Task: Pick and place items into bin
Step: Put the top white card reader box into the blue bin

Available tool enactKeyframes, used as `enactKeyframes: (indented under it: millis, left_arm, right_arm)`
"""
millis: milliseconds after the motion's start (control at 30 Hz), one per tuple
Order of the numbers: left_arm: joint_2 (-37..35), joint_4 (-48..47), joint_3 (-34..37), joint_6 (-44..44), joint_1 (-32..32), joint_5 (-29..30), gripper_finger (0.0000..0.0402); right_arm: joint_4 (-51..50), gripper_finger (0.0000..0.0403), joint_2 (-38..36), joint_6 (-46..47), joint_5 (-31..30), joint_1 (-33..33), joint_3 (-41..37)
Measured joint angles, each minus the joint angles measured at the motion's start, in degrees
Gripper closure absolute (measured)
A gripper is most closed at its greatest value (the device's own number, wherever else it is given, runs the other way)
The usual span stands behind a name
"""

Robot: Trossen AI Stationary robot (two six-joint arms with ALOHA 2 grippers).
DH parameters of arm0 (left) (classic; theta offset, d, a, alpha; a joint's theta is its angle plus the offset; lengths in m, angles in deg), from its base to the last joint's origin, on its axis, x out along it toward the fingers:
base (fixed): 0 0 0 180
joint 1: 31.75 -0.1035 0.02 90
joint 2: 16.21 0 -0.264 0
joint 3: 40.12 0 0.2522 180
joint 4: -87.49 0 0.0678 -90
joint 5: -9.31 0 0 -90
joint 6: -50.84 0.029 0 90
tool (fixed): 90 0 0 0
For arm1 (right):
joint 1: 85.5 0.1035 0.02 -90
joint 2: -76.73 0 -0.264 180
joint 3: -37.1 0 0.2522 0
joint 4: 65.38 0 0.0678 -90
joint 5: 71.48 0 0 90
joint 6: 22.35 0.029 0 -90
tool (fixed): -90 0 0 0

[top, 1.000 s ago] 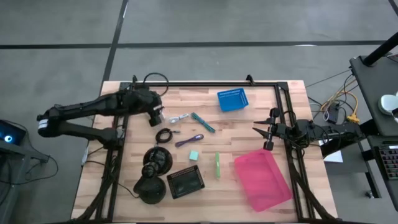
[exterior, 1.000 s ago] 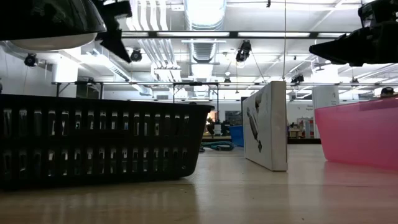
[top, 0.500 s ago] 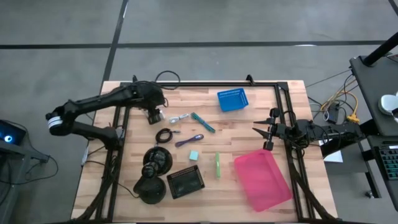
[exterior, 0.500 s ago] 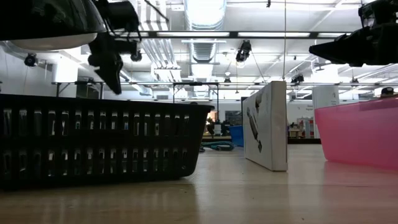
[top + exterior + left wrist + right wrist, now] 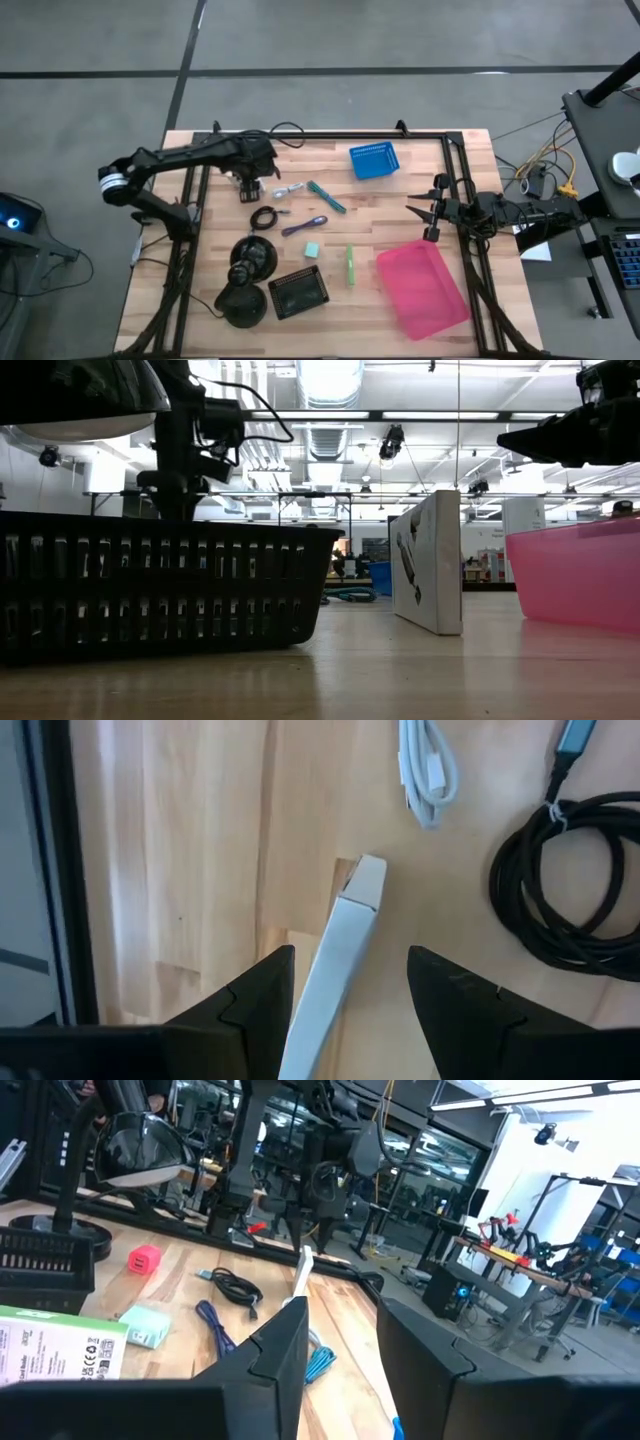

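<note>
Since a second earlier, the left gripper [image 5: 252, 186] had turned and come down and hung, fingers spread, over the standing white packet [image 5: 337, 962] in the high view's upper left. Beside it lay the coiled black cable [image 5: 264, 217]. At far right waited the right gripper [image 5: 421, 211], fingers apart.

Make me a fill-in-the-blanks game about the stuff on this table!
The biggest bin is ____. The packet between the open fingers of the left end effector is ____. The coiled cable beside that packet is ____. The stick next to the little cube is ____.
Missing words: pink, white, black, green.
</note>
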Motion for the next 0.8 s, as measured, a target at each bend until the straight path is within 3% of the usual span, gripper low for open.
enactKeyframes:
  millis: [233,800]
  left_arm:
    - [2.27,0.04,0.02,1.4,-0.46,3.58,0.0221]
    - [7.31,1.18,0.04,3.02,-1.14,3.43,0.0221]
  right_arm:
    - [-0.21,0.0287,0.0,0.0,-0.02,0.01,0.0]
    - [-0.19,0.0296,0.0,0.01,-0.09,0.01,0.0]
